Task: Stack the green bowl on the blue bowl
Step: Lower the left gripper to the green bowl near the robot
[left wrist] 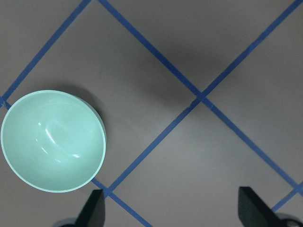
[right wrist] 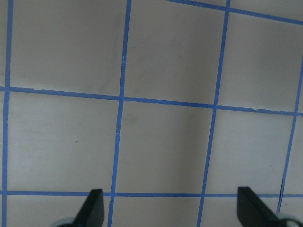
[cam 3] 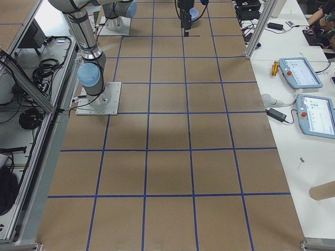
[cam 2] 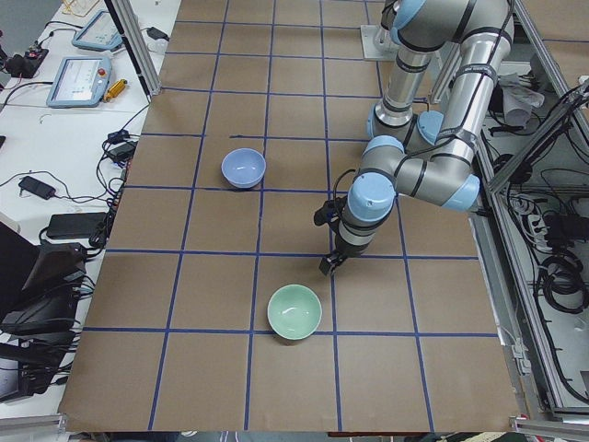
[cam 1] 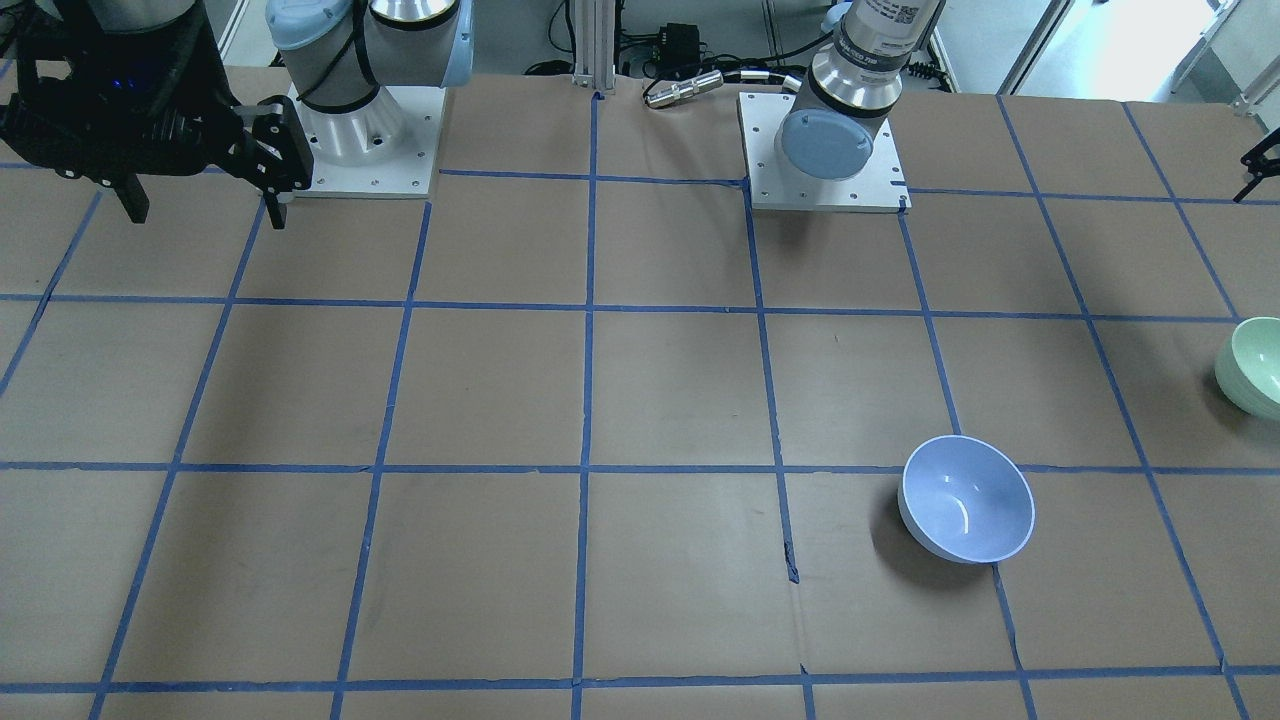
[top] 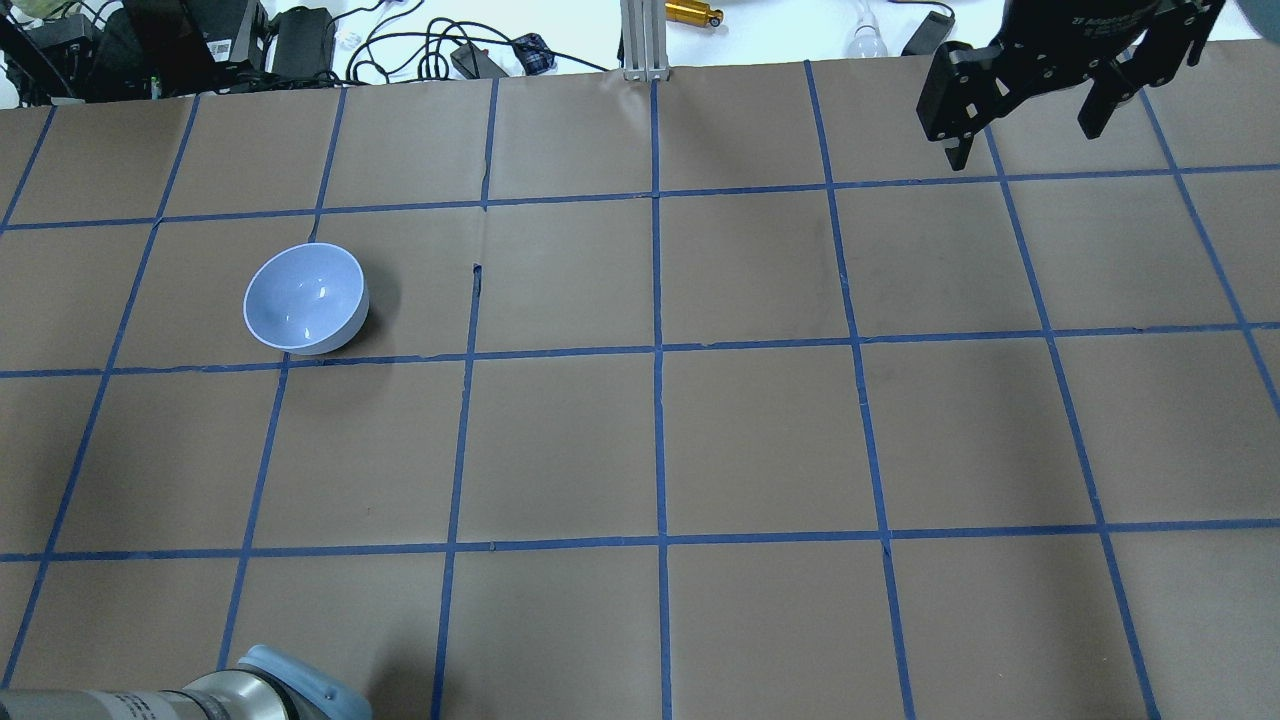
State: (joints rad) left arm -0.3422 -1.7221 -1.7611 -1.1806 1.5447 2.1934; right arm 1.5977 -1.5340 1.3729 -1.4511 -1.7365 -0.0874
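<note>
While overhead misses it, green bowl point(left wrist: 53, 141): near my left fingers point(left wrist: 93, 211), spread wide.
Blue bowl point(top: 305, 298): plain overhead.
Right fingers point(right wrist: 93, 209): wide.

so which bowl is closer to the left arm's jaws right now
The green bowl: it sits on the table just beside the left arm's open jaws and shows in that wrist's view. The blue bowl stands farther along the table.

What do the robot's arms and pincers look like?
Both the left arm and right arm are silver-grey tubes with pale blue joint caps, on white square base plates. A black cable runs along the left one. The left pincer and right pincer are black, with two flat fingers each.
</note>
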